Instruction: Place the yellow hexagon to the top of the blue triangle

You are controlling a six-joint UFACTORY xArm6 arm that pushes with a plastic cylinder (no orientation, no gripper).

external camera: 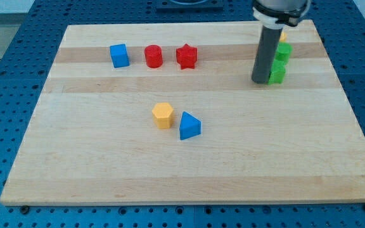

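The yellow hexagon (162, 115) sits near the middle of the wooden board, just left of and slightly above the blue triangle (189, 125); the two almost touch. My tip (260, 81) rests on the board at the view's upper right, far from both blocks. It stands right beside two green blocks (277, 71).
A blue cube (119, 55), a red cylinder (153, 56) and a red star (186, 56) stand in a row near the view's top. Green blocks (282, 52) and a partly hidden yellow block (284, 37) sit behind the rod at the upper right.
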